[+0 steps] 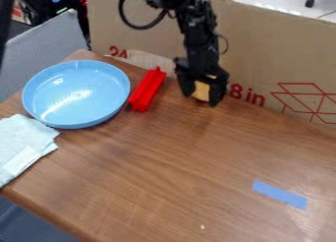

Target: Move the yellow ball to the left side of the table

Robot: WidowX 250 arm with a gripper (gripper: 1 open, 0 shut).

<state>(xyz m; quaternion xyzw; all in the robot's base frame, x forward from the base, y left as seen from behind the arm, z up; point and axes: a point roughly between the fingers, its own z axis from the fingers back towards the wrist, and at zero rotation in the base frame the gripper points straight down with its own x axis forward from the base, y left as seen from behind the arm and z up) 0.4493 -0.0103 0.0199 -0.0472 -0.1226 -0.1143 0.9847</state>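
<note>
The tool hangs nearly straight down at the far edge of the table, its jaws spread wide with the yellow ball sitting between them, directly below the wrist. Whether the pads touch the ball yet is not clear; it looks straddled, not pinched. The ball rests on the table just in front of the cardboard box, just right of the red block. Its long axis seems upright, though the tool hides much of it. Closing should come first, then a carry toward the blue bowl side. Counted: 1 ball, 1 block, 1 bowl, 1 cloth, 1 strip of blue tape.
</note>
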